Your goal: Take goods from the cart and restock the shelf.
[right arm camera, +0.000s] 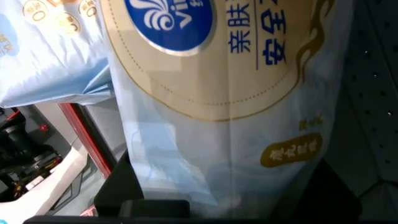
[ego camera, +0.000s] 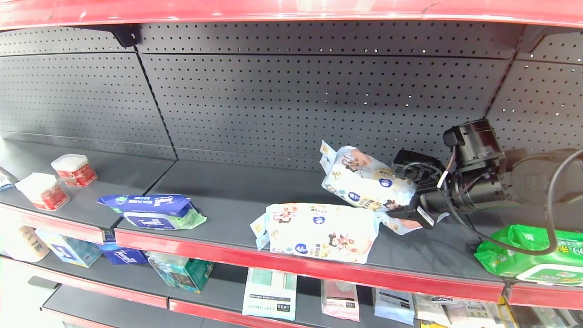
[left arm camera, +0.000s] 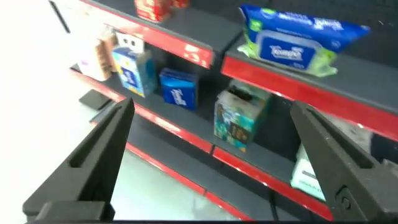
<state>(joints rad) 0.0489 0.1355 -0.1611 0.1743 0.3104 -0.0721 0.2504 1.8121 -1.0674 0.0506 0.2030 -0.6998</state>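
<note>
Right gripper (ego camera: 401,189) is over the shelf (ego camera: 227,191), and its jaws are pinching the pack (ego camera: 364,177), white with cartoon print, by its near end. In the right wrist view the pack (right arm camera: 230,93) fills the gap between the two dark jaws of the right gripper (right arm camera: 230,190), touching both. From the jaws the pack slants up and away, its far corner near the pegboard (ego camera: 273,100) behind it, its body tilted and not lying flat. Just below the jaws and out toward the shelf's red front edge, a second pack (ego camera: 319,232) of the same print lies flat; the low edge of the gripped one is just beside it, and I cannot tell whether they touch. On the other side of the jaws, at the front edge, lies a green pack (ego camera: 533,255). Well off beyond the second pack lies a blue pack (ego camera: 155,212), and farther still stand two tubs (ego camera: 75,169). Over to the left gripper (left arm camera: 211,155): its jaws are spread wide with nothing between them. It hangs out in front of the shelving, with the blue pack (left arm camera: 298,40) above and beyond the jaws and a teal box (left arm camera: 239,118) on the lower shelf framed straight between them, well apart.
</note>
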